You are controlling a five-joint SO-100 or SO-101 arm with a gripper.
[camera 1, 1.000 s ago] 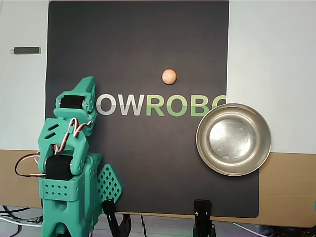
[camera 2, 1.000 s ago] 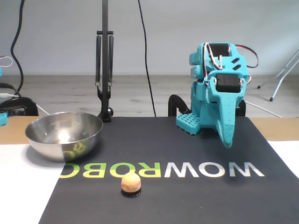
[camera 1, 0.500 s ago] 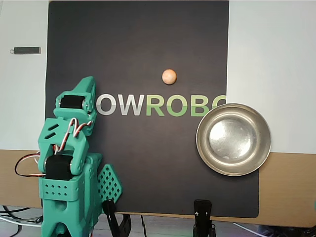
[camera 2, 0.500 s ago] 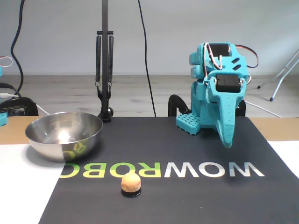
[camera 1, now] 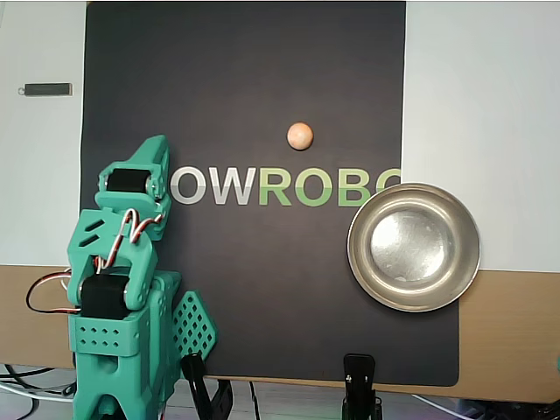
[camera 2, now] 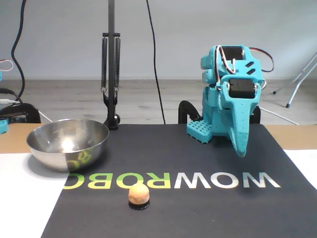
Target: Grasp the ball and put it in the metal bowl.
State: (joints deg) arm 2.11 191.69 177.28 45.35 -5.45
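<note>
The ball (camera 1: 299,136) is a small tan sphere on the black mat, above the lettering in the overhead view. In the fixed view it (camera 2: 138,194) rests on a small dark ring near the front. The metal bowl (camera 1: 359,262) stands empty at the mat's right edge in the overhead view and at the left in the fixed view (camera 2: 59,154). The teal arm is folded over its base. My gripper (camera 1: 154,147) (camera 2: 240,148) points down at the mat, empty, with no gap visible between the jaws. It is well apart from both the ball and the bowl.
The black mat (camera 1: 245,289) carries WOWROBO lettering. A clamp (camera 1: 359,385) grips the table's near edge in the overhead view. A black stand with springs (camera 2: 110,74) rises behind the bowl. A small dark stick (camera 1: 45,89) lies at the far left. Cables trail by the arm's base (camera 1: 39,297).
</note>
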